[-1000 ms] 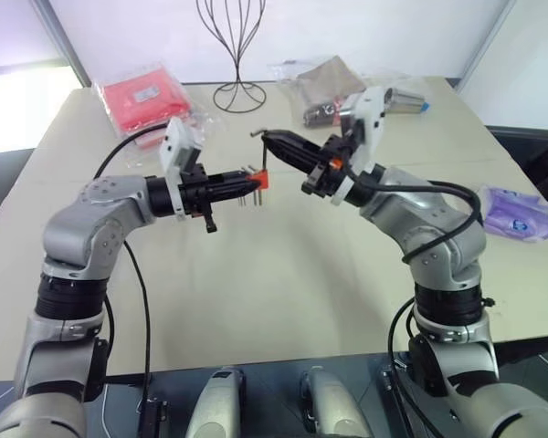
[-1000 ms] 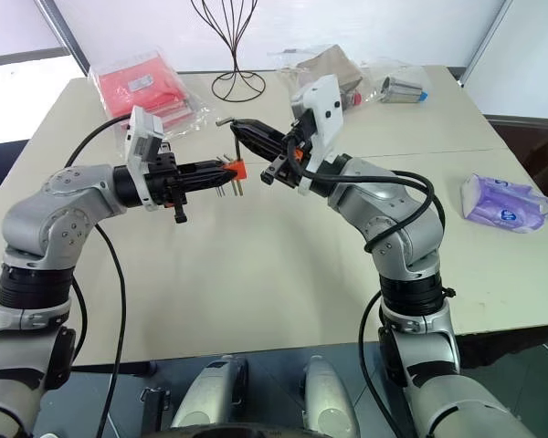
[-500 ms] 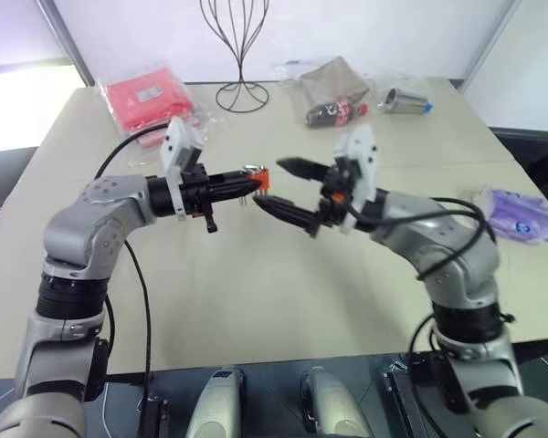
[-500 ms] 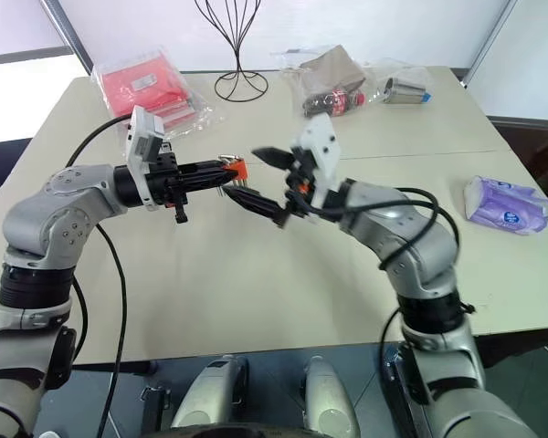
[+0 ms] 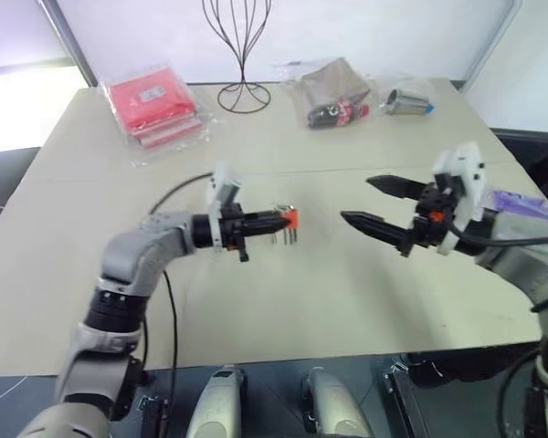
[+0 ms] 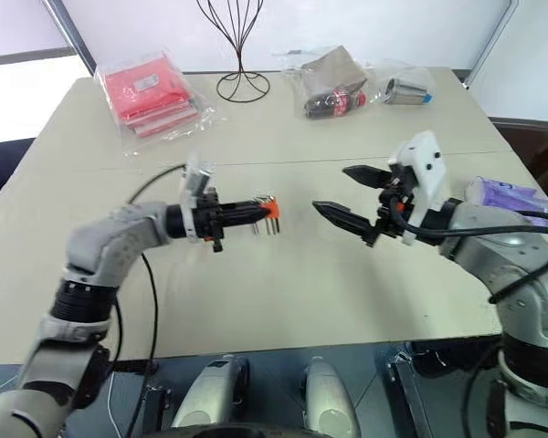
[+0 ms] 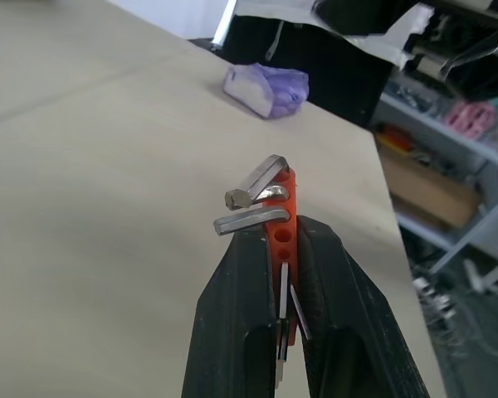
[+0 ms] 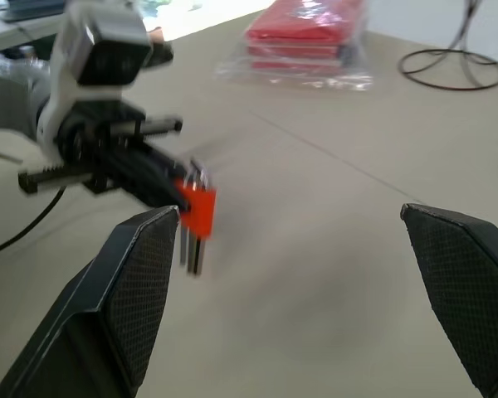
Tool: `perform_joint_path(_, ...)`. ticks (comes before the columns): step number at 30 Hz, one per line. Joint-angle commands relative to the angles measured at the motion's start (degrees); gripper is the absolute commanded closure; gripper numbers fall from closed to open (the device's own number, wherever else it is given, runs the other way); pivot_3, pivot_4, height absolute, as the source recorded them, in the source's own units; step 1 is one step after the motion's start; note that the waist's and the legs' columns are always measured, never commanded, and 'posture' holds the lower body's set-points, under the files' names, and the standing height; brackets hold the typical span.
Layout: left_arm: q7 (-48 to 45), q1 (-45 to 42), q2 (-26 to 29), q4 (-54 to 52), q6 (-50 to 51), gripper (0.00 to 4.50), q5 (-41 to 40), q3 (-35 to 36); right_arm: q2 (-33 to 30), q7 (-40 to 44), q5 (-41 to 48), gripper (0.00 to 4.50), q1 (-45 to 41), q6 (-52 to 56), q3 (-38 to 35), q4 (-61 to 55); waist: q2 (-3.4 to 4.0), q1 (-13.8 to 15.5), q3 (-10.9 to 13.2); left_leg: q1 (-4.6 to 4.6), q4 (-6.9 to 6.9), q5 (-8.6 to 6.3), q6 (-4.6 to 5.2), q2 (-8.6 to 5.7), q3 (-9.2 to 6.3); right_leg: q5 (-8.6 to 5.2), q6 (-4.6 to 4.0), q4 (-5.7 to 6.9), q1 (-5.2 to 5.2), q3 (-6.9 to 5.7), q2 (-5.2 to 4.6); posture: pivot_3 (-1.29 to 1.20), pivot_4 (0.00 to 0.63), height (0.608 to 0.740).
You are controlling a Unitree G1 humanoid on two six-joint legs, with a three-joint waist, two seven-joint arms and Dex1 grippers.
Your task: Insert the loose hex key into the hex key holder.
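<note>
My left gripper (image 5: pixel 279 219) points right over the middle of the table and is shut on the hex key holder (image 5: pixel 289 218), a small orange block. In the left wrist view the holder (image 7: pixel 285 217) sits between the black fingers (image 7: pixel 236 298), with grey keys sticking out; the topmost bent end (image 7: pixel 261 181) is tilted. I cannot tell the loose hex key apart from these keys. My right gripper (image 5: pixel 357 199) hangs open and empty to the right of the holder, a short gap away, pointing at it. The right wrist view shows the holder (image 8: pixel 197 209) ahead of the open fingers (image 8: pixel 133 282).
Red flat packets (image 5: pixel 155 99) lie at the back left. A black wire stand (image 5: pixel 244 55) rises at the back middle. A plastic bag with a bottle (image 5: pixel 333 87) and a small can (image 5: pixel 406 100) lie at the back right. A purple packet (image 6: pixel 511 196) rests near the right edge.
My right gripper opened, no longer holds the dark key, and drew back to the right. My left gripper moved down and right with the holder.
</note>
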Motion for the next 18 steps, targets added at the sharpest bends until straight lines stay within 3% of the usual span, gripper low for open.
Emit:
perform_joint_path(1, 1.03, -0.80, -3.58, 3.24, -2.29, 4.50, 1.27, -0.66, -0.73, -2.44, 2.62, 0.06, 0.90, 0.57, -3.63, -3.39, 0.00, -0.12, 0.00, -0.02, 0.03, 0.00, 0.00, -0.01, 0.00, 0.00, 0.00, 0.00, 0.00, -0.01, 0.02, 0.00, 0.150, 0.740)
perform_joint_path(7, 1.30, -1.08, -9.69, 9.20, -3.04, 4.50, 2.68, -2.00, -0.16, -7.09, 4.75, 0.06, 2.81, 0.59, -3.69, -6.63, 0.00, -0.10, 0.00, -0.01, 0.04, -0.02, 0.03, -0.01, -0.02, 0.00, 0.00, 0.01, 0.00, 0.01, 0.02, 0.00, 0.150, 0.740)
perform_joint_path(16, 4.98, -3.59, -12.11, 23.11, -8.24, 4.50, 7.67, 0.85, -0.50, -10.09, 5.50, 0.06, 2.78, -0.60, -2.03, -7.13, 0.00, -0.06, 0.00, -0.01, 0.12, -0.03, 0.06, -0.07, -0.03, 0.00, 0.00, 0.02, 0.03, 0.00, 0.03, 0.00, 0.150, 0.740)
perform_joint_path(18, 5.95, -4.16, -11.93, 25.52, -9.69, 3.59, 8.45, 1.75, -0.53, -10.22, 5.48, 0.00, 2.65, -0.96, -1.72, -7.00, -0.01, -0.07, -0.01, -0.01, 0.18, -0.04, 0.06, -0.07, -0.03, 0.00, 0.00, 0.02, 0.08, -0.02, 0.03, 0.00, 0.150, 0.740)
